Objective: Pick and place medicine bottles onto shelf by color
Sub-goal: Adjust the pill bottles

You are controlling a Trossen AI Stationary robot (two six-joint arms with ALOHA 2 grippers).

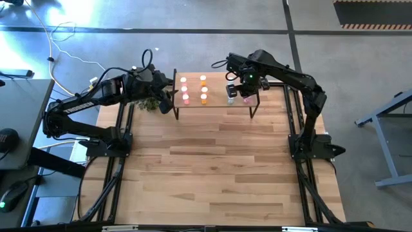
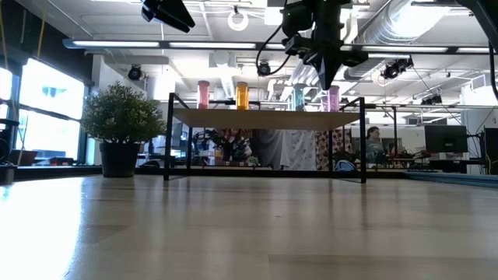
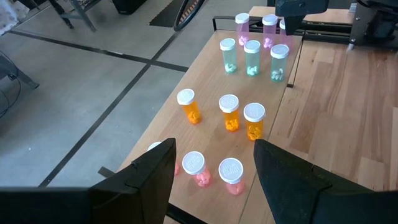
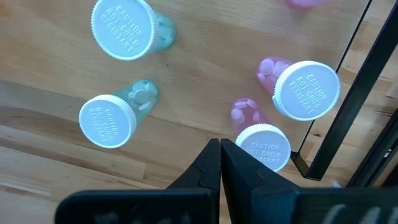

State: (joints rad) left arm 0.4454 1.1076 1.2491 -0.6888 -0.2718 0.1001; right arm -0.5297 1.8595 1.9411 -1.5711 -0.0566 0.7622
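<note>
The shelf [image 1: 215, 91] stands at the table's far side with medicine bottles upright on it in colour groups: pinkish-red [image 3: 231, 174], orange [image 3: 229, 113], pale green [image 3: 252, 57] and purple [image 3: 242, 28]. My left gripper [image 3: 214, 165] hovers open off the shelf's left end, tipped down toward the bottles, with nothing between its fingers. My right gripper [image 4: 221, 152] is shut and points straight down over the shelf's right end, just beside a purple bottle's white cap [image 4: 264, 146]. In the low view its tip [image 2: 325, 78] hangs at about cap height by the purple bottle [image 2: 333, 97].
A small potted plant [image 2: 120, 128] stands left of the shelf near the left arm. The shelf's black frame rail [image 4: 348, 93] runs close by the right gripper. The table's near half [image 1: 212, 167] is bare wood. A person [image 2: 373, 140] shows in the room behind.
</note>
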